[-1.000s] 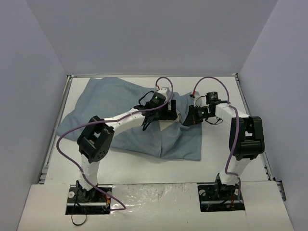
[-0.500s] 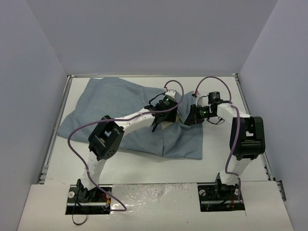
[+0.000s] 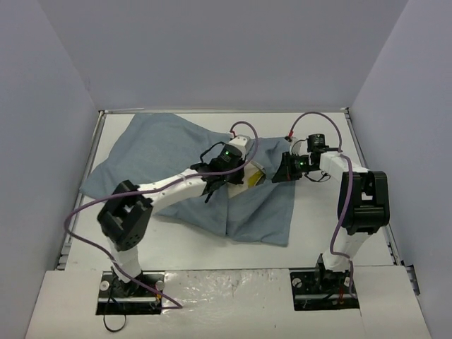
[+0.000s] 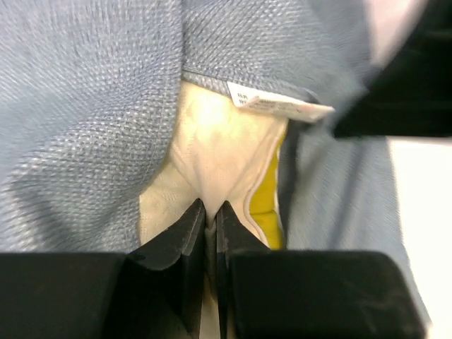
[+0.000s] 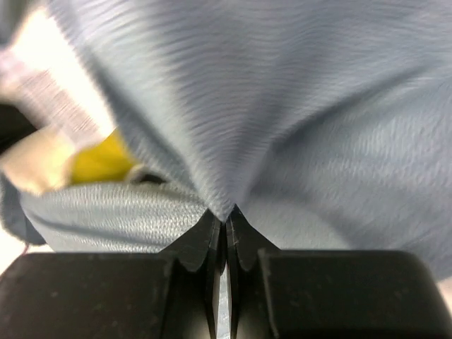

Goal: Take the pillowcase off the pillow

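Grey walls (image 3: 212,49) closed in a white table (image 3: 321,233), with most of its middle and far-left area under the pillowcase (image 3: 162,152). The pillowcase lay plain blue-grey side up, rumpled, its open end pointing toward the right arm (image 3: 360,198). The left arm (image 3: 169,185) reached from the near edge diagonally across the pillowcase, wrist over the open end. The right arm stood off the pillowcase's right side and bent back in to that same end. Purple cables (image 3: 85,212) looped beside both arms. The pillow (image 3: 253,176) was almost all inside the pillowcase; only a cream corner with its yellow band (image 4: 265,198) stuck out of the open end, between the two wrists. In the left wrist view the left gripper (image 4: 210,212) had its jaws pinched together on a pulled-up peak of the pillow's cream cloth, just inside the pillowcase opening, blue-grey cloth bunched to either side. In the right wrist view the right gripper (image 5: 224,215) had its jaws squeezed tight on a fold of the pillowcase, the cloth fanning away from the tips, and a blurred bit of the yellow band showed to the left under the pillowcase edge. A small white sewn-in label (image 4: 279,104) with print too small to read hung from the pillowcase hem, directly above the exposed pillow corner. The right-wrist picture was motion-blurred on its left side, so detail there could not be made out.
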`<action>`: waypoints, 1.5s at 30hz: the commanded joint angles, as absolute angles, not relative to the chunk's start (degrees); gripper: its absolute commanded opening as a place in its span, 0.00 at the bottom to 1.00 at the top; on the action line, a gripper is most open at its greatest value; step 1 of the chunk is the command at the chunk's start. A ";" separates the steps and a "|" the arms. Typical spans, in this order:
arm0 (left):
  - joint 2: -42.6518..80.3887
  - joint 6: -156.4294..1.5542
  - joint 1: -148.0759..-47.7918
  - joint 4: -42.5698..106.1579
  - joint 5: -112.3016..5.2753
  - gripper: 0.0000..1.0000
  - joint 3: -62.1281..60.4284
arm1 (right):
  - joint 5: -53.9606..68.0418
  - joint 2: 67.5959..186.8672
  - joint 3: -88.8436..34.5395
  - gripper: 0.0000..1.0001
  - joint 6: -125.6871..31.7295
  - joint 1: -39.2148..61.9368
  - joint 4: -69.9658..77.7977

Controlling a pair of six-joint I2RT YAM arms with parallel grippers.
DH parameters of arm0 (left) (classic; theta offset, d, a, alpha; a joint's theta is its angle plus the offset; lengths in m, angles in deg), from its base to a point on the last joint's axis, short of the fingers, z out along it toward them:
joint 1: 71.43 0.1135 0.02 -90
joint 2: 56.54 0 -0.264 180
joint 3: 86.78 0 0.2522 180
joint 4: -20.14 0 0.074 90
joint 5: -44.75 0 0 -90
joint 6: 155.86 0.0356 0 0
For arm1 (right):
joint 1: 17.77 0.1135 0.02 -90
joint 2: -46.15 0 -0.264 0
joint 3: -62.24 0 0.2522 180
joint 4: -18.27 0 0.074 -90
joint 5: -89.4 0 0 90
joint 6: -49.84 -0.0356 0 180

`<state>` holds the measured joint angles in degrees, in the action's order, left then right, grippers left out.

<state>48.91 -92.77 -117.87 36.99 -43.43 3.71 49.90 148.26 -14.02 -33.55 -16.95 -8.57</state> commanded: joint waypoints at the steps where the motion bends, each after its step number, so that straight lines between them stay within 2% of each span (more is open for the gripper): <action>1: 36.65 -87.05 -117.49 33.04 -49.90 0.02 0.64 | 44.93 148.10 -16.64 0.00 -37.78 -17.50 -4.11; 5: 24.80 -88.08 -115.39 30.66 -51.14 0.02 -6.73 | 40.45 150.65 -18.75 0.00 -42.61 -17.50 1.08; 8: 18.11 -93.78 -109.68 25.84 -55.52 0.02 -12.71 | 37.73 153.46 -18.93 0.00 -43.59 -17.50 1.17; 13: 11.94 -97.07 -103.43 24.65 -63.53 0.02 -14.58 | 37.00 154.35 -18.58 0.00 -44.64 -20.03 1.43; 20: 11.57 -93.72 -103.25 27.22 -68.98 0.02 -16.67 | 47.97 150.65 -18.23 0.00 -52.63 -27.68 10.92; 27: 19.39 -93.55 -107.29 27.13 -69.87 0.02 -17.12 | 54.77 146.61 -16.29 0.00 -55.29 -24.81 20.42; 32: 22.13 -91.52 -109.66 26.87 -68.98 0.02 -16.42 | 48.82 145.90 -16.56 0.00 -49.75 -19.88 15.15; 35: 17.23 -88.90 -112.12 21.00 -71.78 0.02 -19.65 | 39.06 152.20 -18.66 0.00 -50.18 -20.39 9.97; 39: 11.94 -85.29 -114.50 19.48 -76.43 0.02 -21.69 | 37.72 157.67 -20.68 0.00 -51.94 -21.46 10.22; 45: 14.12 -84.14 -116.96 22.30 -82.16 0.02 -20.11 | 32.11 158.21 -26.74 0.00 -51.86 -18.83 11.28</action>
